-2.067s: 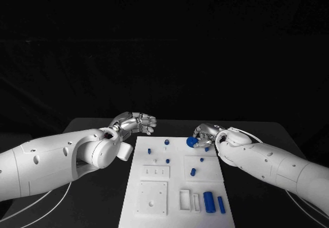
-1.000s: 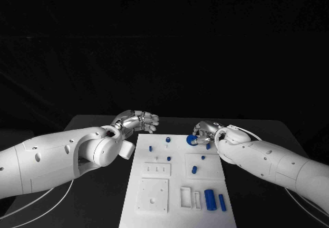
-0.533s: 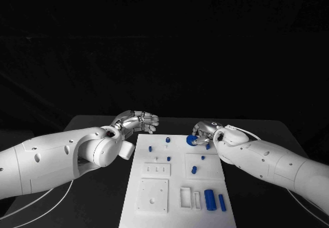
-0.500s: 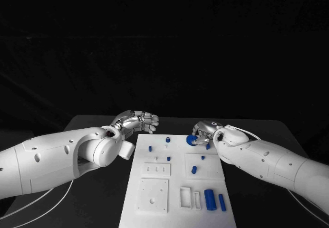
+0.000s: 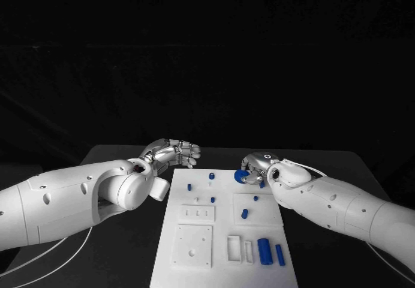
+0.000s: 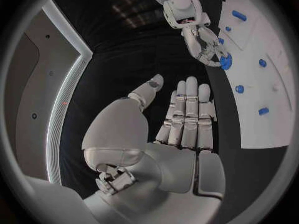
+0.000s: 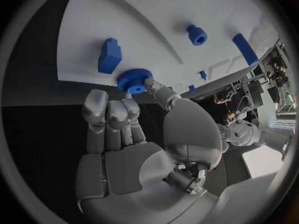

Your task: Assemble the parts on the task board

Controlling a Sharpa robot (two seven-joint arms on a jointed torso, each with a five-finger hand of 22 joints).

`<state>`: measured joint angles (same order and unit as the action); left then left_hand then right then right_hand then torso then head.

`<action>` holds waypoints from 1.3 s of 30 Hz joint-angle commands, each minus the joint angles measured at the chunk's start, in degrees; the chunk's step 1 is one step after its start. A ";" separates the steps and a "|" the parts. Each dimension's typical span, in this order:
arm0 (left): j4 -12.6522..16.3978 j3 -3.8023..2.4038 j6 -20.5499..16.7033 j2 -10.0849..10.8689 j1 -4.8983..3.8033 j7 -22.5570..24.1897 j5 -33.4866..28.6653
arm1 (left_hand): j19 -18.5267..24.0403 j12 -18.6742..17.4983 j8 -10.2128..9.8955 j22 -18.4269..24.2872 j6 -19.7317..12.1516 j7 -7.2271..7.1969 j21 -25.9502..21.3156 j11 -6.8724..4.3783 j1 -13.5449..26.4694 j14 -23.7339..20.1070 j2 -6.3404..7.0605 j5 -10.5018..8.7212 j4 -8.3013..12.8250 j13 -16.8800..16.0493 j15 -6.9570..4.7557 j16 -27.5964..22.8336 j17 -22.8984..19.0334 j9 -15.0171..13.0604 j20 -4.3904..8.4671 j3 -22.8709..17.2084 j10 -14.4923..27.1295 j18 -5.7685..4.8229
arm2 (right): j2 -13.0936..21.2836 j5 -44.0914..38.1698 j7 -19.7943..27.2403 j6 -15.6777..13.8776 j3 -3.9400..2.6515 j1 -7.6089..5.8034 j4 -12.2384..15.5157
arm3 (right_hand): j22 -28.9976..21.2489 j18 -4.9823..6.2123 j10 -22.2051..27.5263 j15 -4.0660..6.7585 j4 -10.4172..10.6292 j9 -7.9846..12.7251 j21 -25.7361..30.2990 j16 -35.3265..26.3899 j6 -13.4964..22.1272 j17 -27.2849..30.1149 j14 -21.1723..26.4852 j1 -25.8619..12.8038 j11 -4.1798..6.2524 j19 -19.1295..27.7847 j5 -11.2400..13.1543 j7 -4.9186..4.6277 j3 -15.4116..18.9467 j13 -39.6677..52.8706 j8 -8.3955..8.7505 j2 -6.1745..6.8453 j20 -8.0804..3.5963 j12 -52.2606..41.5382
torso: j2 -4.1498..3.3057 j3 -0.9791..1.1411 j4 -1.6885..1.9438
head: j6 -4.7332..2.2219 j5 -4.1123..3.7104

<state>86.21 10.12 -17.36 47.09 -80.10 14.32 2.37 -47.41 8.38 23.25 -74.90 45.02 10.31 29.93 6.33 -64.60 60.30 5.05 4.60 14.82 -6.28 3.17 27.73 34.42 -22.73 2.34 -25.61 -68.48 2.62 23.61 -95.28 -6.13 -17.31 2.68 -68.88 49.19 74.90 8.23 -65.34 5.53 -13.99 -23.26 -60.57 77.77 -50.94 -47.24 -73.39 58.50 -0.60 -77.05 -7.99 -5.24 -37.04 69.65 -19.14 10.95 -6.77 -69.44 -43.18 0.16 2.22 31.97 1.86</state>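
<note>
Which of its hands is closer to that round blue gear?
The right hand: it pinches the gear at the board's far right. The left hand hangs off the far left corner, holding nothing.

Two smooth white arm shells, rounded and bulky, with small dark screw holes dotted along the left arm (image 5: 60, 201). A big round white joint housing sits at its wrist. Thin white cables loop beneath both arms. The left hand (image 5: 173, 153) and right hand (image 5: 256, 163) gleam silver, with segmented metal fingers.
</note>
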 commanded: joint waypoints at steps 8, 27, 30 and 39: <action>0.26 -0.06 0.67 0.07 -0.13 0.32 0.32 | 0.52 -0.19 -0.37 -1.07 0.25 -0.04 0.39 0.06 0.69 0.27 -0.04 -0.16 0.30 -0.10 0.19 -0.28 0.12 -0.07 0.03 -0.19 -0.30 0.95 | 0.66 -1.09 -0.59 3.14 0.68 1.21 1.07 | 0.96 6.77 -0.31 1.00 2.44 -1.05 -0.46 -0.68 -5.61 -0.48 -0.36 -0.84 0.94 0.25 1.45 -0.81 -2.57 -0.37 -1.24 -1.76 0.65 0.26 | 0.02 -0.03 -0.02 | -0.07 -0.01; 0.27 -0.07 0.45 0.70 -0.14 0.41 0.38 | 0.53 -0.21 -0.37 -1.07 0.26 -0.05 0.42 0.06 0.67 0.28 -0.02 -0.15 0.37 -0.11 0.18 -0.29 0.16 -0.09 0.04 -0.27 -0.30 0.97 | 3.36 -13.78 -9.00 -6.51 0.26 0.39 10.78 | 0.78 6.77 -1.73 1.43 4.78 -1.75 -0.96 -1.10 -6.93 -1.24 -0.79 0.19 1.42 -0.37 4.75 -0.35 -7.31 -0.06 -1.29 0.72 0.58 -0.11 | 0.02 -0.02 -0.04 | -0.28 0.32; 0.23 -0.07 0.42 0.70 -0.15 0.45 0.38 | 0.53 -0.21 -0.37 -1.07 0.26 -0.05 0.43 0.06 0.68 0.28 -0.01 -0.15 0.37 -0.11 0.18 -0.29 0.16 -0.09 0.04 -0.27 -0.30 0.97 | 3.43 -15.00 -9.44 -6.98 0.26 0.31 12.63 | 0.74 6.77 -1.97 1.47 5.40 -1.86 -1.05 -1.17 -7.06 -1.35 -0.86 0.46 1.43 -0.55 4.91 -0.29 -7.98 -0.05 -1.27 1.44 0.57 -0.12 | 0.05 -0.02 -0.03 | -0.34 0.37; 0.27 -0.07 0.38 0.63 -0.16 0.46 0.38 | 0.54 -0.23 -0.37 -1.07 0.25 -0.04 0.45 0.07 0.69 0.29 0.00 -0.15 0.39 -0.11 0.18 -0.30 0.18 -0.09 0.03 -0.30 -0.29 0.97 | 1.81 -17.70 -10.41 -7.41 0.27 0.31 16.40 | 0.73 6.77 -2.10 1.47 5.97 -1.97 -1.15 -1.24 -7.11 -1.45 -0.92 0.72 1.46 -0.70 4.94 -0.29 -8.49 -0.07 -1.22 1.93 0.56 -0.07 | -0.04 -0.10 0.14 | -0.51 0.55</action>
<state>86.32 10.13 -17.39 47.83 -80.12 14.29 2.53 -47.41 8.38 23.25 -74.92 45.02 10.31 30.16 6.33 -64.60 60.30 5.05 4.60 14.97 -6.31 3.17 27.73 34.52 -22.76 2.34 -25.76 -68.48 2.50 25.67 -109.51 -15.01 -23.57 2.97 -68.57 64.95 74.94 8.29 -67.18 6.66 -8.06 -24.66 -61.44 76.88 -52.14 -48.63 -74.31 59.29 0.82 -77.27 -3.32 -4.71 -45.16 69.57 -20.56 12.54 -6.13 -69.43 -43.14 0.09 2.31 31.50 2.31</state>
